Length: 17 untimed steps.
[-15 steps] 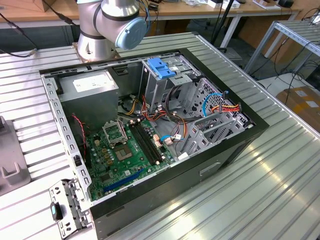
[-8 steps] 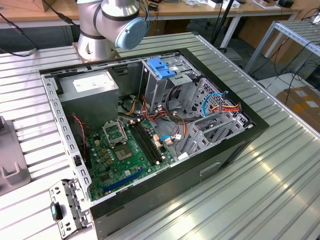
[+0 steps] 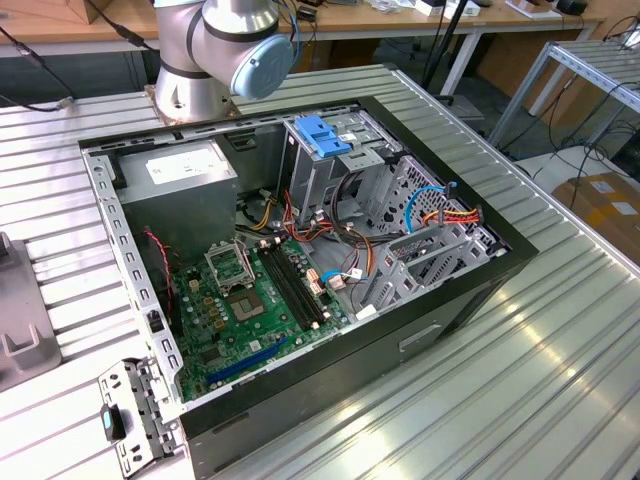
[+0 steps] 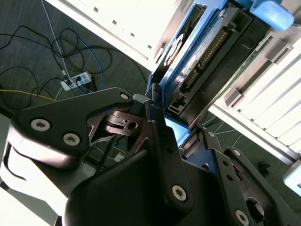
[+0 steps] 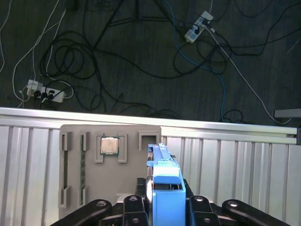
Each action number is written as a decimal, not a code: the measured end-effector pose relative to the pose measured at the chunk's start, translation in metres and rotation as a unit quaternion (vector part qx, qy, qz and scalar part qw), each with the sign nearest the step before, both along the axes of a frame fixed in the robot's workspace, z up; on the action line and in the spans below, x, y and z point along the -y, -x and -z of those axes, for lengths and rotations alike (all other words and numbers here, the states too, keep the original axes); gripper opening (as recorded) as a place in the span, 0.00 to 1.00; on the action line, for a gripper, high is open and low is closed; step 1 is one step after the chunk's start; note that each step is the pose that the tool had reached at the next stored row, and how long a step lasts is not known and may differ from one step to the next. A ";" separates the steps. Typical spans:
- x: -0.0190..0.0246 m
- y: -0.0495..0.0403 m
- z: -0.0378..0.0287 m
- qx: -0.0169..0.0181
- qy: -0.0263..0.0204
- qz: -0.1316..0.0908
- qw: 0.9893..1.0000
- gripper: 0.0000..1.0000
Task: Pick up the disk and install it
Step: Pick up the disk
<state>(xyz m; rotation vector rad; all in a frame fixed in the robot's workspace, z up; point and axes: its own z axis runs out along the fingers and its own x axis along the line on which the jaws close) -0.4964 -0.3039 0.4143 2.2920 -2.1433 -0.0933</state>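
— Where was the disk (image 4: 202, 52)?
— In the tool (image 4: 175, 123). In the second wrist view the fingers (image 4: 154, 110) were closed narrow on its near end, one per broad face.
— Orientation?
— On edge. Long axis ran straight out from the tool, in line w/ the fingers. Light-blue carrier framed it, and the circuit-board face w/ a row of contacts showed.
— And the first wrist view?
— Disk seen thin-edge-on, carrier edge facing the cam. Far end pointed toward a grey tray (image 5: 75, 134) on the ribbed desk (image 5: 235, 165). A chip (image 5: 109, 145) sat in a tray pocket just beside that end. Floor w/ cables (image 5: 94, 56) lay beyond the desk edge.
— The PC?
— In the exterior view the open PC case (image 3: 450, 300) lay on its side on the desk, motherboard (image 3: 250, 310) exposed. The arm (image 3: 215, 40) base stood at its far side.
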 end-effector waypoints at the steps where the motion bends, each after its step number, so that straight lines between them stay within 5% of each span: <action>1: 0.0000 0.0000 -0.0006 0.000 0.000 0.000 1.000 0.37; 17: 0.0000 0.0000 -0.0059 0.000 0.000 0.000 1.000 0.37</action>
